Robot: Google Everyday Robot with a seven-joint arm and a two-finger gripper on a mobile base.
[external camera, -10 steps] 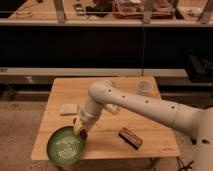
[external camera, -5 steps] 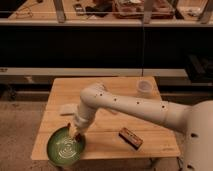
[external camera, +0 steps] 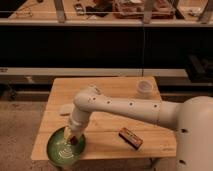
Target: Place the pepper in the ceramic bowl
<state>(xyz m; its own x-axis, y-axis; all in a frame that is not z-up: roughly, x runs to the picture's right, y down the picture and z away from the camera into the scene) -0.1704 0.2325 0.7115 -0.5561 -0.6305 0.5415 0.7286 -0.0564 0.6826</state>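
The green ceramic bowl, with pale swirl lines inside, sits at the front left corner of the wooden table. My gripper hangs from the white arm and reaches down over the bowl's right half, just above its inside. A small dark red shape, the pepper, shows at the gripper's tip, over the bowl. Whether it is held or lying in the bowl cannot be told.
A brown-red rectangular block lies near the table's front right. A small white cup stands at the back right. A pale flat object lies at the left edge. A dark shelf unit runs behind the table.
My arm has swung left and lower, bringing the gripper from the bowl's right rim to over its inside. The bowl, block and cup have not moved.
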